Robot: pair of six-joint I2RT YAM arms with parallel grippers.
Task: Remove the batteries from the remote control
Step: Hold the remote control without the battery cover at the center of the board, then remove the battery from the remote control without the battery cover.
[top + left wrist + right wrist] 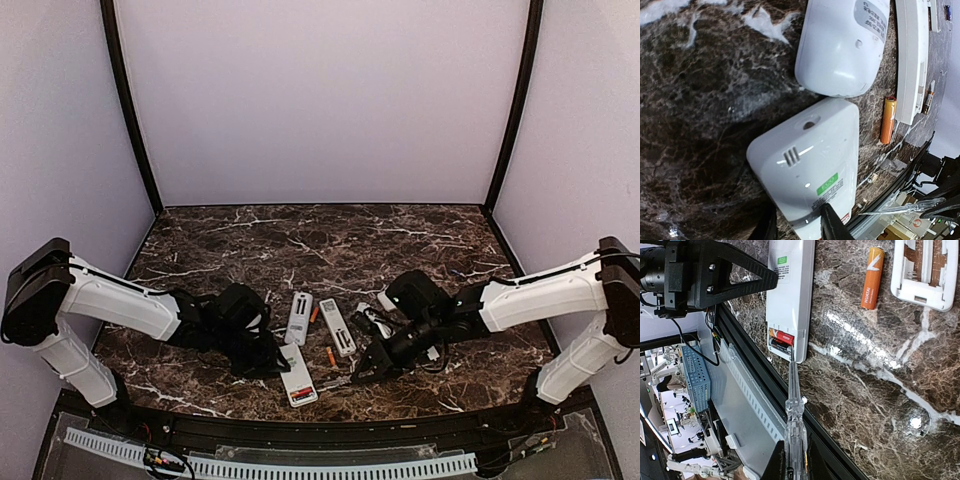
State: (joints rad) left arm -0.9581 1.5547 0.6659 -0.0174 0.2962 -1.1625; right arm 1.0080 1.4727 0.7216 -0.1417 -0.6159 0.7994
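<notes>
Probably a robotics lab: a marble-patterned table (400, 240) boxed in by plain white walls (320, 100), slotted cable duct (300, 465) along its near edge.

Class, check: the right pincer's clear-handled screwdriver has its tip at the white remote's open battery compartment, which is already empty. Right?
The compartment is not empty: two cylindrical batteries, one red, one dark, lie in the white rectangular plastic remote, as the right wrist view shows. The clear-handled screwdriver in the right pincer does point there.

table (700, 100): glossy marble-look | remote (810, 165): smooth white plastic | screwdriver (794, 415): clear plastic
</notes>
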